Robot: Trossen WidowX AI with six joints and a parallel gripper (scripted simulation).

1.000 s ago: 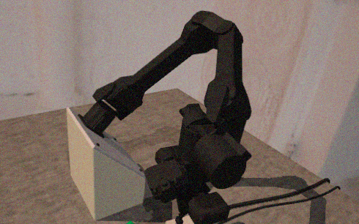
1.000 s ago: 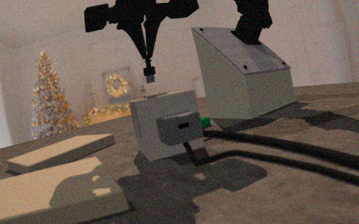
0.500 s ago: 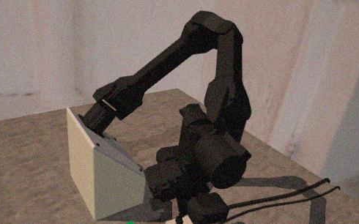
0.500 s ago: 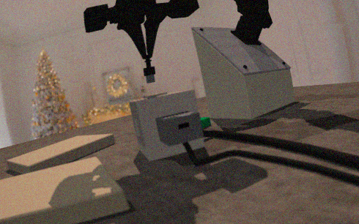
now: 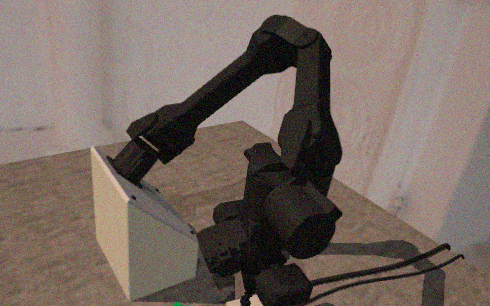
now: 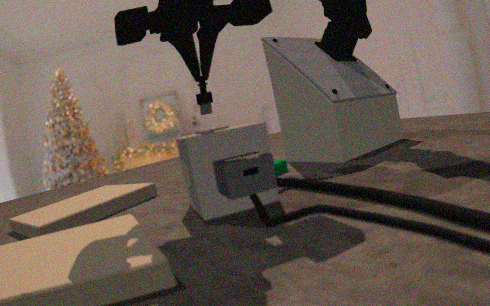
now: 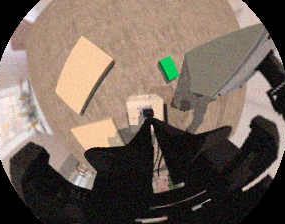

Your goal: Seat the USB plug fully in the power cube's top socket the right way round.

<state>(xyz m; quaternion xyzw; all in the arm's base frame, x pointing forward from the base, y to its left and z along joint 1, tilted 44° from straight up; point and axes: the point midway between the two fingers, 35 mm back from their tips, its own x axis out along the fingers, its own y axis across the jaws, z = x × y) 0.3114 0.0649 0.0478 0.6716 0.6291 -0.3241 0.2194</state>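
Observation:
My gripper (image 6: pixel 202 81) (image 7: pixel 150 121) is shut on the USB plug (image 6: pixel 204 97) (image 7: pixel 148 114). The plug has a black body, and its grey metal end points down. It hangs above the power cube (image 6: pixel 195 167) (image 7: pixel 135 103), with a gap between the metal end and the cube's top, so it is out of the socket. The cube is a pale upright block with a dark slot line on its top in the exterior view. In the wrist view the plug covers part of that top and hides the socket. Which way round the plug faces cannot be told.
A grey adapter (image 6: pixel 235 175) sticks out of the cube's side, and black cables (image 6: pixel 333 192) (image 5: pixel 398 262) run from there. Two tan slabs (image 6: pixel 83 205) (image 7: pixel 83 75) lie to one side. A green block (image 6: pixel 280 166) (image 7: pixel 168 68) lies near the sloped housing (image 5: pixel 160 250) (image 6: pixel 303 105) (image 7: pixel 213 65) under the arm's base.

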